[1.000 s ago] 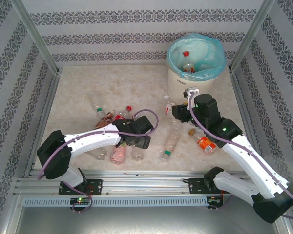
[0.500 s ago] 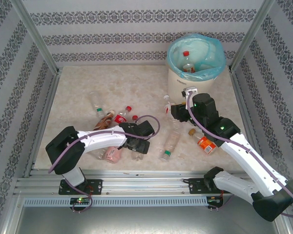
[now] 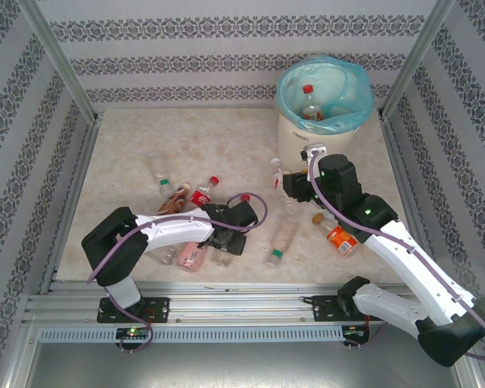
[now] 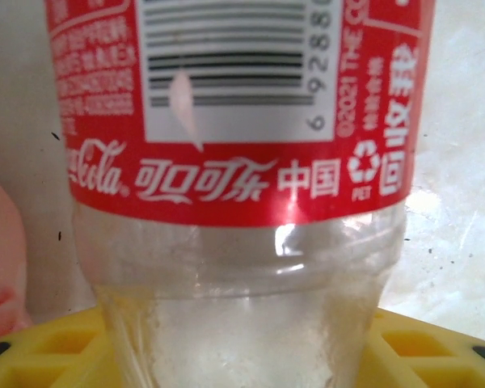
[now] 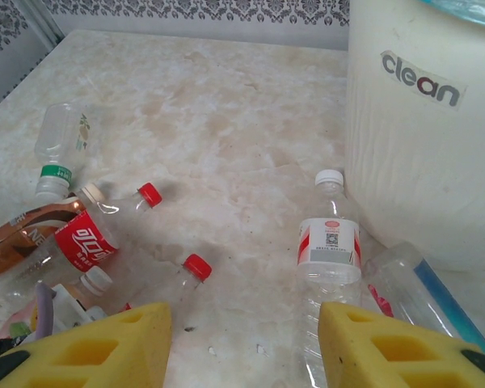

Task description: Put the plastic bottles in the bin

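Note:
Several plastic bottles lie scattered on the table. My left gripper (image 3: 226, 242) is low over the near cluster. In the left wrist view its yellow pads (image 4: 32, 356) sit either side of a clear, red-labelled plastic bottle (image 4: 242, 178), and my left gripper (image 4: 242, 347) is still closing on it. A pink bottle (image 3: 192, 257) lies just to its left. My right gripper (image 3: 289, 187) hovers open, and in its own view my right gripper (image 5: 245, 339) has nothing between the pads. A white-capped bottle (image 5: 329, 242) lies against the bin (image 5: 420, 145). The bin (image 3: 307, 133) holds a red-capped bottle (image 3: 309, 103).
An orange bottle (image 3: 339, 238) and a green-capped clear one (image 3: 281, 238) lie under the right arm. More bottles (image 3: 198, 196) are grouped left of centre, with one further back (image 3: 158, 170). Patterned walls and metal posts (image 3: 61, 65) enclose the table; a rail (image 3: 242, 303) runs along the near edge.
My left gripper has dropped toward the near edge and its jaws have narrowed around the red-labelled clear bottle. The right arm has barely moved.

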Controlling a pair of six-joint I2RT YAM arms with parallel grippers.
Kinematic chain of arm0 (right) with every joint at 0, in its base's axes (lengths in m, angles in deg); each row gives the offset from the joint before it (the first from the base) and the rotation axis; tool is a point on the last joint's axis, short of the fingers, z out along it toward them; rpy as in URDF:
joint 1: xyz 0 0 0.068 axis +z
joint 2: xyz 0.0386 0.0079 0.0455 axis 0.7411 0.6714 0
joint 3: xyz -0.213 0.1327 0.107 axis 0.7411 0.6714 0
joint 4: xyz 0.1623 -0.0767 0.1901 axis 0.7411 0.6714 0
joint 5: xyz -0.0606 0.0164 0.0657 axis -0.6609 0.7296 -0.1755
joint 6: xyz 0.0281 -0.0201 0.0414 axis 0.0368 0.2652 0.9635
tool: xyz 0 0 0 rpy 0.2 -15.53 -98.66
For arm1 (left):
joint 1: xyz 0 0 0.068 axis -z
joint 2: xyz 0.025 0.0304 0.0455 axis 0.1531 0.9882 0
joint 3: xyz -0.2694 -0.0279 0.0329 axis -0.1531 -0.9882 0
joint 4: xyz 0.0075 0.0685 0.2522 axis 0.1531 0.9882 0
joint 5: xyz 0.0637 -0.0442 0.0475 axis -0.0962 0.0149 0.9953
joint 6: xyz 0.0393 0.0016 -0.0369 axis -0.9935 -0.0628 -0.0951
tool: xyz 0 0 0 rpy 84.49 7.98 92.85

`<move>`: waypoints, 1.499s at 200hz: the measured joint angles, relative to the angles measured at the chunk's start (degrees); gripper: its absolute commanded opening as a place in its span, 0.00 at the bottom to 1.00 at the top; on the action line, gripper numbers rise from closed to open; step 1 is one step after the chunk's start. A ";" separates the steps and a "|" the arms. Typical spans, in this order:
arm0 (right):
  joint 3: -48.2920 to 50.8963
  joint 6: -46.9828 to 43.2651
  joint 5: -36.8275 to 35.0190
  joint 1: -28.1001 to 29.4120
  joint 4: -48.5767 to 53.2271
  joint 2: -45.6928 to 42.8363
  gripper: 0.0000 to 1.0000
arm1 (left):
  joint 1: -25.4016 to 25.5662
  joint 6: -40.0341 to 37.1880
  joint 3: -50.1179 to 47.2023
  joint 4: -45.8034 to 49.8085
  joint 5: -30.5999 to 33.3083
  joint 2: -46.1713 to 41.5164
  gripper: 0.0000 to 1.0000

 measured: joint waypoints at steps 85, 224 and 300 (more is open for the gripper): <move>-10.08 -4.85 4.76 0.00 -3.93 0.96 0.56 | 0.00 -18.16 5.14 -5.92 9.53 -20.79 0.14; -12.76 -11.19 34.47 0.00 -24.81 -3.15 0.55 | 0.00 -56.63 -1.75 -38.62 5.53 -36.89 0.00; -15.72 -9.99 40.79 0.39 -28.06 0.70 0.39 | 0.00 -62.58 -5.68 -42.58 2.32 -38.38 0.00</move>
